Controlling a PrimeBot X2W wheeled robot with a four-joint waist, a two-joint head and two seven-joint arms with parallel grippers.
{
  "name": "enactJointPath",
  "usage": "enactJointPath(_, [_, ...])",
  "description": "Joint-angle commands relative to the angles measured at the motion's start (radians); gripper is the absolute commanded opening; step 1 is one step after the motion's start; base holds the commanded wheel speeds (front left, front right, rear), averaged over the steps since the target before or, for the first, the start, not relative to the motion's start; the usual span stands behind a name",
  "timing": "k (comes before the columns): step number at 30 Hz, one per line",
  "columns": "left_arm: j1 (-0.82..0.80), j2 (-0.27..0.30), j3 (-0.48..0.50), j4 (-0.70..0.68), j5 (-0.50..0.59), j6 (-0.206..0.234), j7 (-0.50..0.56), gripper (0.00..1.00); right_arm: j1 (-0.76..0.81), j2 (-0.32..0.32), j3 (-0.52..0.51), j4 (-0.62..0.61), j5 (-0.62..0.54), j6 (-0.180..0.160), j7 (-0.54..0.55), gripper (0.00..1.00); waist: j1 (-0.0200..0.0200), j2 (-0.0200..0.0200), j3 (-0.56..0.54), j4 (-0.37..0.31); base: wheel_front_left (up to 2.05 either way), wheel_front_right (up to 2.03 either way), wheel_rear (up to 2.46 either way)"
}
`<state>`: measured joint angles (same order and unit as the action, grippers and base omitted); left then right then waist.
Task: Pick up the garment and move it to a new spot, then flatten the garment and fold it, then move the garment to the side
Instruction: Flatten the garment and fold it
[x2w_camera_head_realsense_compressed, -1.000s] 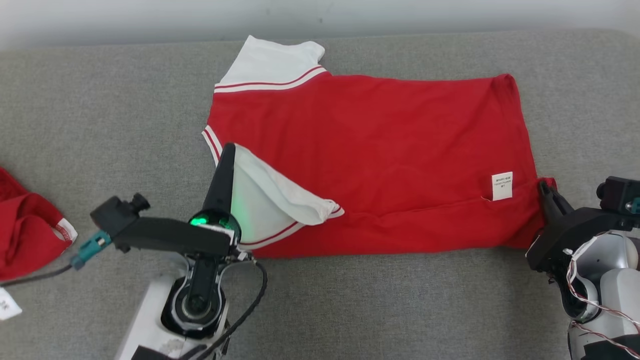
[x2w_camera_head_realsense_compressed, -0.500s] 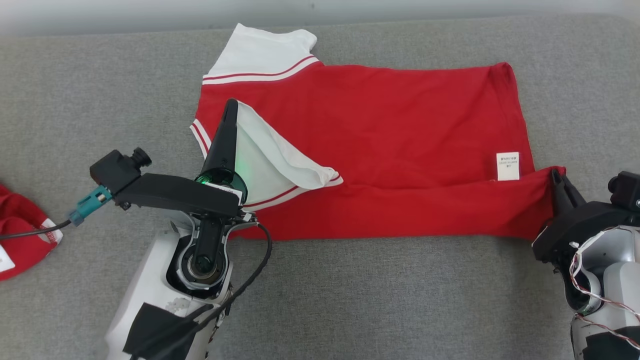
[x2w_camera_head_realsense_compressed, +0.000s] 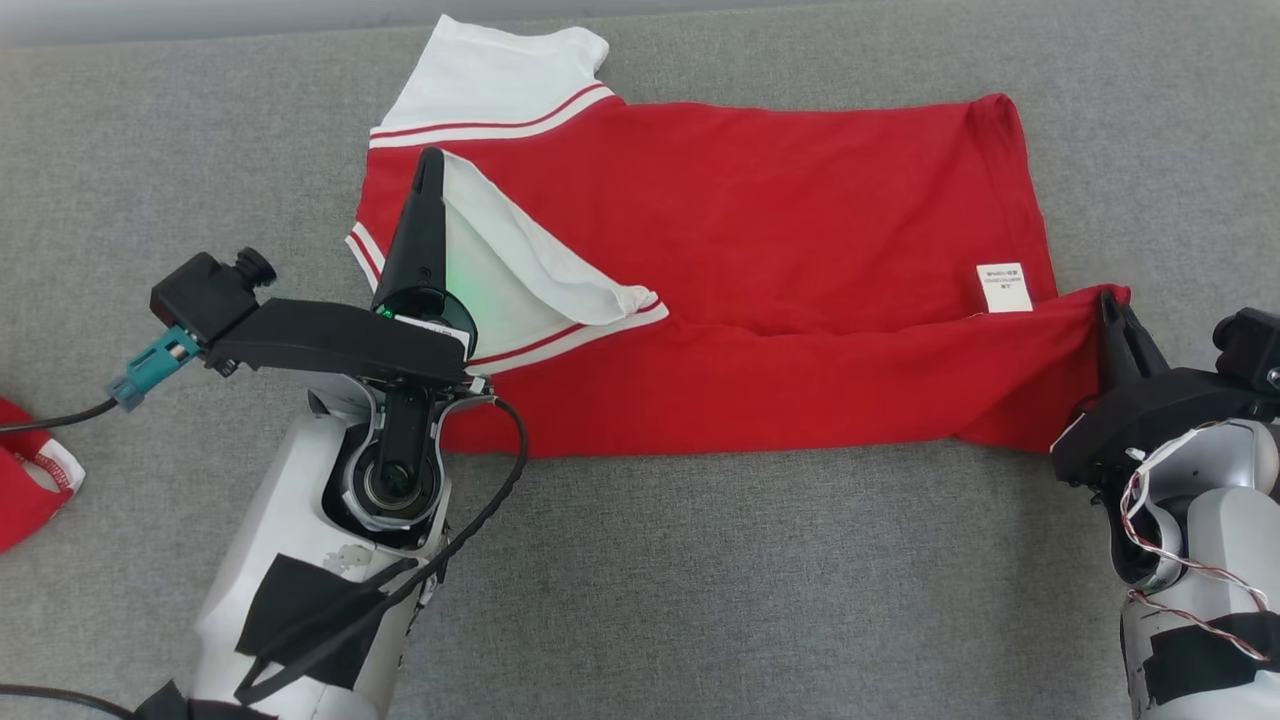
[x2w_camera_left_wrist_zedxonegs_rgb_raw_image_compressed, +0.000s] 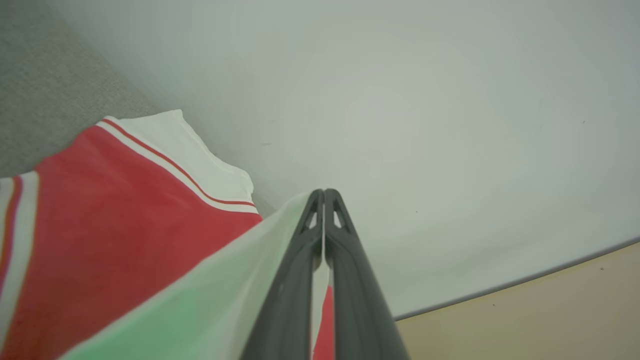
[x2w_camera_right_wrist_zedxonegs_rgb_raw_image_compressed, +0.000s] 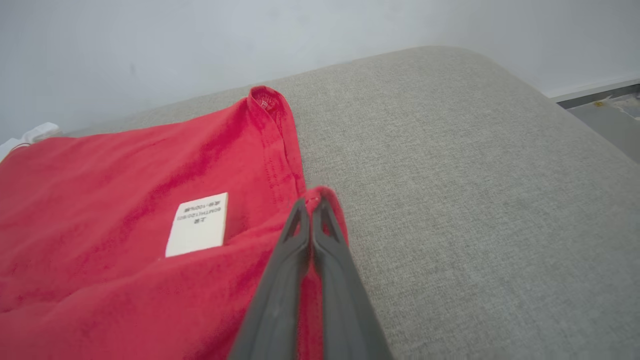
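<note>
I have the red T-shirt (x2w_camera_head_realsense_compressed: 800, 220) spread lengthwise on the grey fabric couch (x2w_camera_head_realsense_compressed: 700, 580), and I judge I'm mid-fold, bringing its near long edge over toward the far one. The left gripper (x2w_camera_head_realsense_compressed: 429, 160) is pinched tight on the near white sleeve (x2w_camera_head_realsense_compressed: 530, 270). The right gripper (x2w_camera_head_realsense_compressed: 1108, 298) is clamped just as tight on the near hem corner. To do this well I'd carry both grippers across at the same pace and height, drawing the edge taut between them since it looks slack in the middle. Then I'd lay hem on hem past the care label (x2w_camera_head_realsense_compressed: 1003, 287), letting go only once cloth rests on cloth. The head view gives me the whole fold line and a second red garment (x2w_camera_head_realsense_compressed: 25, 490) off to the left. The left wrist view shows white fabric caught between the fingers, with pale wall beyond. The right wrist view shows the red corner wrapped round the fingertips, the far hem corner (x2w_camera_right_wrist_zedxonegs_rgb_raw_image_compressed: 265, 100) and the couch's rounded end
</note>
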<state>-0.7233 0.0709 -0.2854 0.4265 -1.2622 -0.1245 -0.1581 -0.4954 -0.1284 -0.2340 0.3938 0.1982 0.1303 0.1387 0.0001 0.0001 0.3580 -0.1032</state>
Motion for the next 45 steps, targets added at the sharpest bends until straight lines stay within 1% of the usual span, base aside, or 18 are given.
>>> enactJointPath(1, [-0.012,0.007,0.001,0.008,0.008,-0.007,-0.008,0.00,-0.015,0.004,0.001,0.002,-0.008,0.001,-0.011,0.00,-0.0001,-0.0001,0.002,0.000,0.00,0.00,0.00])
enactJointPath(9, [-0.025,0.020,-0.020,0.065,0.040,-0.008,-0.025,0.00,-0.032,0.003,-0.005,0.046,-0.019,0.001,-0.044,0.00,-0.0001,-0.0001,-0.001,0.002,0.00,0.00,0.00])
enactJointPath(10, [-0.030,0.025,-0.027,0.078,0.053,-0.009,-0.028,0.00,-0.038,0.003,-0.006,0.053,-0.021,0.001,-0.052,0.04,-0.0001,-0.0001,-0.002,0.003,0.00,0.00,0.00])
enactJointPath(11, [-0.037,0.028,-0.031,0.091,0.068,-0.005,-0.035,0.00,-0.042,0.005,-0.006,0.061,-0.022,0.001,-0.056,0.49,-0.0001,-0.0001,-0.004,0.004,0.00,0.00,0.00])
enactJointPath(12, [-0.044,0.032,-0.037,0.104,0.086,0.000,-0.045,0.27,-0.041,0.008,-0.014,0.069,-0.028,0.001,-0.059,1.00,-0.0001,-0.0001,-0.008,0.005,0.00,0.00,0.00])
enactJointPath(13, [-0.046,0.034,-0.047,0.118,0.101,0.006,-0.051,1.00,-0.043,0.011,-0.014,0.075,-0.032,0.001,-0.061,1.00,-0.0001,-0.0001,-0.012,0.006,0.00,0.00,0.00])
enactJointPath(15, [-0.041,0.042,-0.061,0.144,0.140,0.009,-0.063,1.00,-0.053,0.009,-0.014,0.088,-0.036,0.001,-0.061,1.00,-0.0001,-0.0001,-0.022,0.008,0.00,0.00,0.00])
enactJointPath(18, [-0.033,0.052,-0.075,0.162,0.164,0.011,-0.071,1.00,-0.054,0.007,-0.013,0.093,-0.037,0.001,-0.058,1.00,-0.0001,-0.0001,-0.035,0.012,0.00,0.00,0.00])
enactJointPath(23, [0.023,0.100,-0.125,0.165,0.263,0.024,-0.087,1.00,-0.007,-0.005,-0.010,0.075,-0.025,0.001,-0.014,1.00,-0.0001,-0.0001,-0.079,0.017,0.00,0.00,0.00])
enactJointPath(25, [0.061,0.129,-0.150,0.154,0.298,0.039,-0.087,1.00,0.018,-0.011,-0.015,0.051,-0.024,0.001,0.010,1.00,-0.0001,-0.0001,-0.098,0.020,0.00,0.00,0.00])
enactJointPath(31, [0.188,0.192,-0.220,0.093,0.373,0.109,-0.035,1.00,0.090,-0.026,-0.040,-0.034,-0.013,0.001,0.076,1.00,-0.0001,-0.0001,-0.136,0.026,0.00,0.00,0.00])
enactJointPath(34, [0.222,0.219,-0.259,0.072,0.413,0.161,0.006,1.00,0.114,-0.014,-0.050,-0.074,-0.016,0.001,0.099,1.00,-0.0001,-0.0001,-0.141,0.026,0.00,0.00,0.00])
enactJointPath(37, [0.231,0.236,-0.282,0.064,0.456,0.224,0.029,1.00,0.128,0.000,-0.048,-0.103,-0.016,0.001,0.118,1.00,-0.0001,-0.0001,-0.138,0.021,0.00,0.00,0.00])
enactJointPath(39, [0.227,0.239,-0.285,0.057,0.468,0.256,0.038,1.00,0.129,0.008,-0.042,-0.117,-0.013,0.001,0.127,1.00,-0.0001,-0.0001,-0.134,0.017,0.00,0.00,0.00])
enactJointPath(45, [0.208,0.258,-0.316,0.079,0.505,0.319,0.115,1.00,0.116,0.022,-0.025,-0.141,-0.008,0.001,0.142,1.00,-0.0001,-0.0001,-0.121,0.002,0.00,0.00,0.00])
